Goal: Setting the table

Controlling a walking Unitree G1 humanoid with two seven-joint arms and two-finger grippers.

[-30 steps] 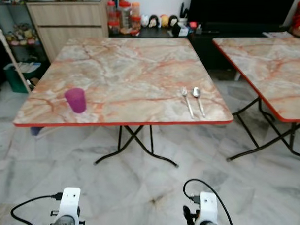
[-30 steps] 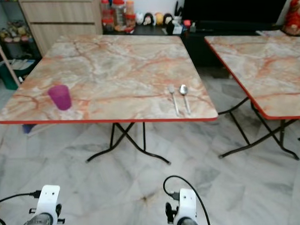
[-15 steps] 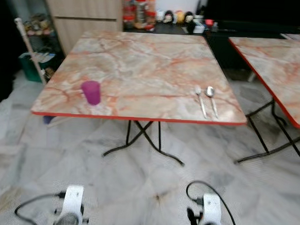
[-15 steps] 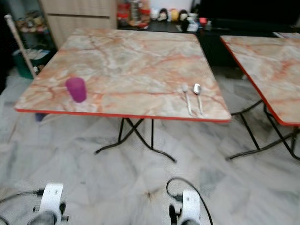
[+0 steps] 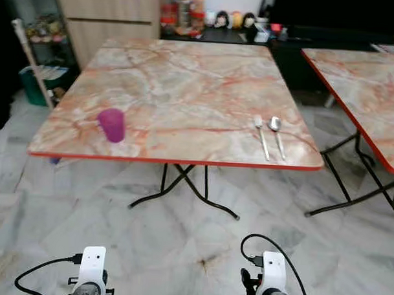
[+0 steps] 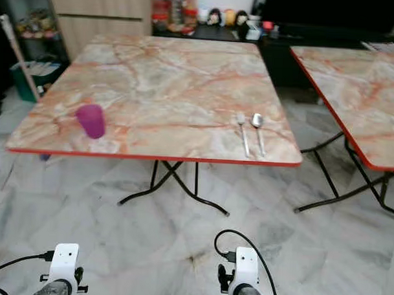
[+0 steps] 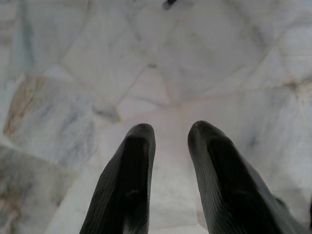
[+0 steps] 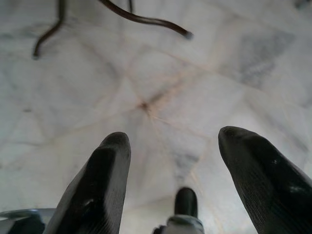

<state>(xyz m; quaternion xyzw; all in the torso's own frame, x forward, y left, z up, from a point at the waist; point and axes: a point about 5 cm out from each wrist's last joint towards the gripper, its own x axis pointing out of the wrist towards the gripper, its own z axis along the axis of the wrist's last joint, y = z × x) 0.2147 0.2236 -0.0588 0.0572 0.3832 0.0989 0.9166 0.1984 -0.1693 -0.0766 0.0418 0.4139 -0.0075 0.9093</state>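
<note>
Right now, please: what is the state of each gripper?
Left gripper: open, narrow gap, holding nothing, pointing at the floor.
Right gripper: open wide, holding nothing.

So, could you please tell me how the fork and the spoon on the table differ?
The fork ends in tines, the spoon in a rounded bowl. The fork lies to the spoon's left, slightly nearer the purple cup. Both are silver, lying flat and roughly parallel, near the table front edge.
</note>
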